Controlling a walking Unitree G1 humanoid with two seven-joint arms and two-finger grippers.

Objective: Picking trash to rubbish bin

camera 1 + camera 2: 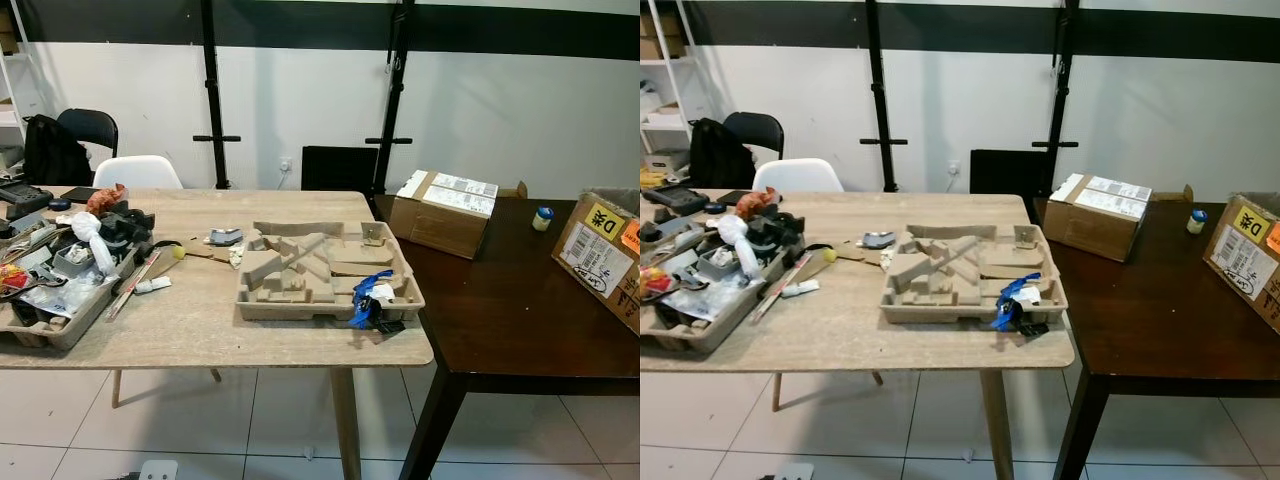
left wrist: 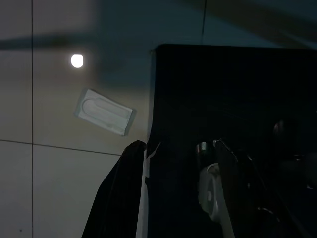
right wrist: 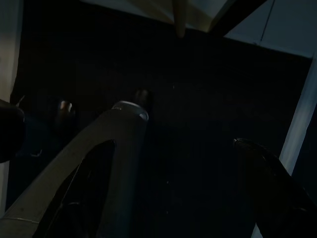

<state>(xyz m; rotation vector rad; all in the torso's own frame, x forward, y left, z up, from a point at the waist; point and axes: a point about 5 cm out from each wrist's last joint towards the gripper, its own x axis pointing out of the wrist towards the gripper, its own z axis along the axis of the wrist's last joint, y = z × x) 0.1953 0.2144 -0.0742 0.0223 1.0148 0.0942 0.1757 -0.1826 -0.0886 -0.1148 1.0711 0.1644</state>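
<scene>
Trash is spread over a light wooden table (image 1: 200, 320): a moulded cardboard tray (image 1: 327, 272) lies near its right edge, with a blue wrapper (image 1: 368, 296) and a small black item at the tray's near right corner. At the left edge a second pulp tray (image 1: 62, 290) is heaped with bags, plastic and scraps, and a white tube (image 1: 153, 285) and a yellow ball (image 1: 179, 252) lie between the trays. Two cardboard boxes (image 1: 445, 212) sit on the adjoining dark table (image 1: 500, 320) to the right. Both arms hang low over the tiled floor, well apart from the tabletop trash; the left gripper (image 2: 181, 198) and right gripper (image 3: 188, 183) each show their fingers spread, holding nothing. A white flat object (image 2: 105, 111) lies on the floor tiles.
</scene>
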